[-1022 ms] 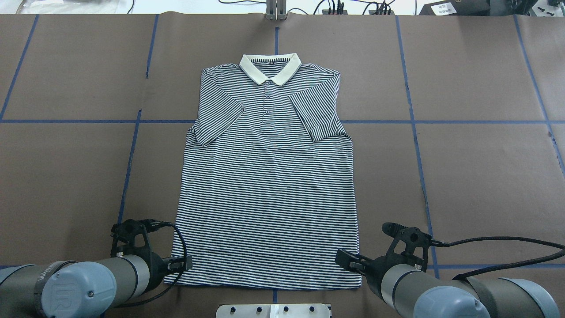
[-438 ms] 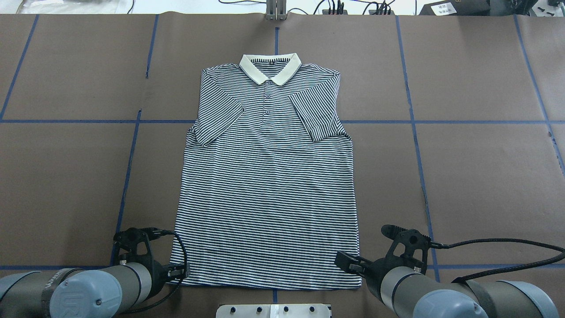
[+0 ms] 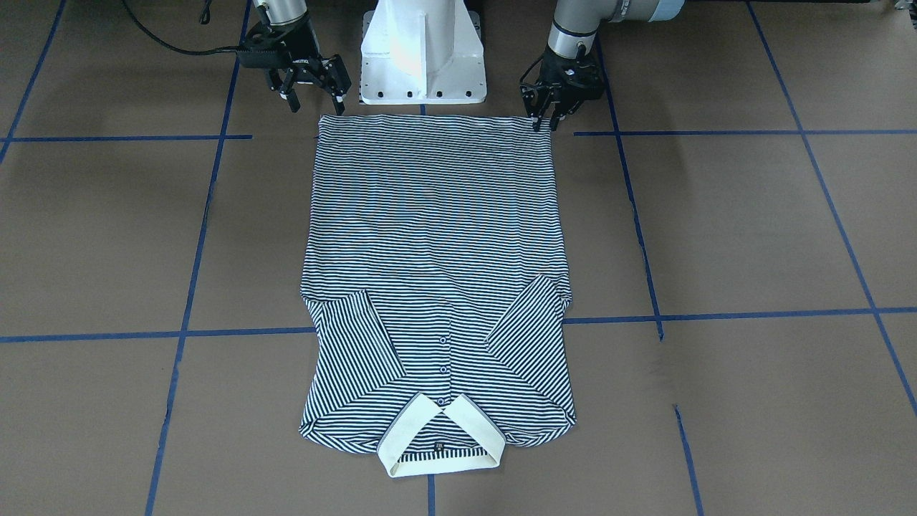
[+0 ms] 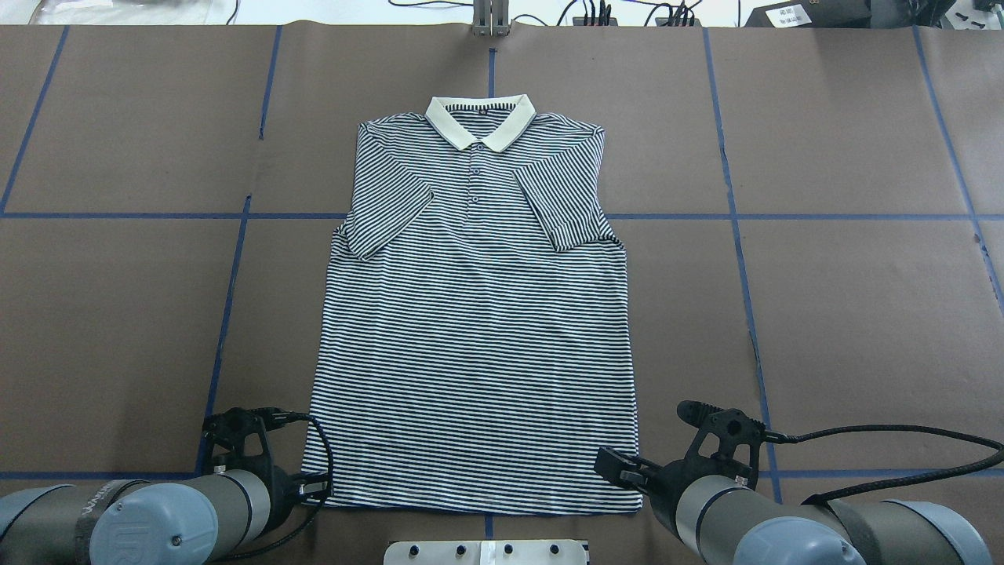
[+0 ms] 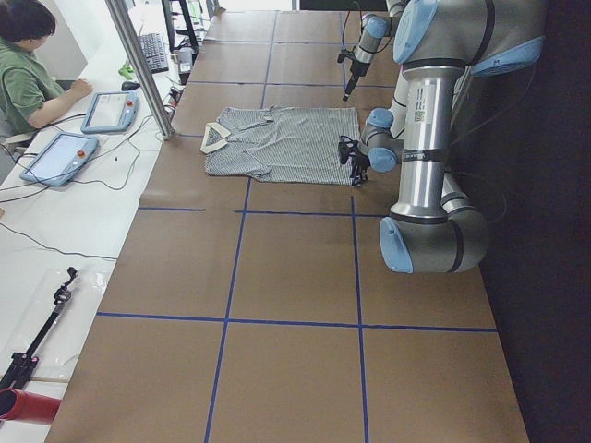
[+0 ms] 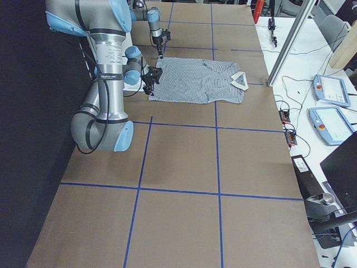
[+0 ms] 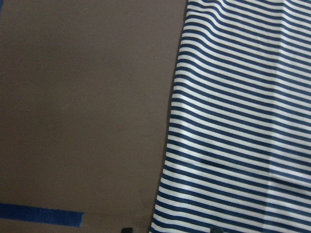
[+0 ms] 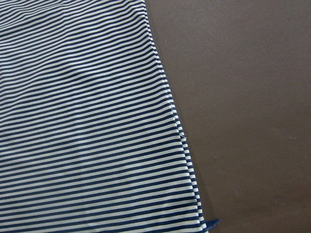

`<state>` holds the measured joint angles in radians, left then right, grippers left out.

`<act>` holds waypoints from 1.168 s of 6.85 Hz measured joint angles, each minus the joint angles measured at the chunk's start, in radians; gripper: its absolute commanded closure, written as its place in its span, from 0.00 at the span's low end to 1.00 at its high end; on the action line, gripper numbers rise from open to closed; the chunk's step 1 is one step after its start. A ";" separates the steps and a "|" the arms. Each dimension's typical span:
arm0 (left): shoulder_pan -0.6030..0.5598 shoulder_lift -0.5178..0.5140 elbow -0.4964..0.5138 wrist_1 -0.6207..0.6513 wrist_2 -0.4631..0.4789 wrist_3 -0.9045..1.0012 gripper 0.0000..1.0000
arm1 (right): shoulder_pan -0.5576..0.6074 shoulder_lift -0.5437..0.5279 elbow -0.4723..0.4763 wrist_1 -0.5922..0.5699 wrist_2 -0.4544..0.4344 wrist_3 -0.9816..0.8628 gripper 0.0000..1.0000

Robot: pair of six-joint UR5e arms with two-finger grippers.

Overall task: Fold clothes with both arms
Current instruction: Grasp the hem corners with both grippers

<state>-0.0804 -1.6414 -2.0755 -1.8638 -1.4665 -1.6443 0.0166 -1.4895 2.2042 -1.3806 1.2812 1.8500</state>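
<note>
The striped polo shirt (image 4: 471, 329) lies flat, front up, on the brown table. Its cream collar (image 4: 480, 122) is at the far end and both sleeves are folded in over the chest. It also shows in the front view (image 3: 430, 229). My left gripper (image 4: 315, 486) (image 3: 544, 123) is open and low at the hem's near-left corner. In the left wrist view its tips straddle the shirt's edge (image 7: 243, 121). My right gripper (image 4: 616, 464) (image 3: 316, 107) is open, just above the hem's near-right corner (image 8: 82, 121), not touching the cloth.
The white pedestal base (image 3: 423, 50) stands between the arms, just behind the hem. Blue tape lines (image 4: 227, 298) cross the brown table cover. A metal post (image 4: 490, 20) stands at the far edge. An operator (image 5: 23, 83) sits at a side bench with tablets (image 6: 329, 89).
My left gripper has moved back toward the near edge and down to the hem's corner. The right gripper and the shirt have hardly moved.
</note>
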 measured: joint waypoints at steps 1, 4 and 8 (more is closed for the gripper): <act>0.003 0.000 0.000 0.000 0.000 0.000 0.65 | -0.002 0.000 0.000 0.000 -0.001 0.000 0.00; 0.014 0.000 0.000 0.000 0.000 0.000 0.68 | -0.004 0.000 -0.001 0.000 -0.002 0.000 0.00; 0.016 0.002 -0.004 0.001 -0.001 0.004 0.55 | -0.004 0.001 -0.001 0.000 -0.002 0.000 0.00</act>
<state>-0.0647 -1.6397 -2.0793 -1.8624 -1.4678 -1.6400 0.0123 -1.4885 2.2028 -1.3803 1.2790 1.8504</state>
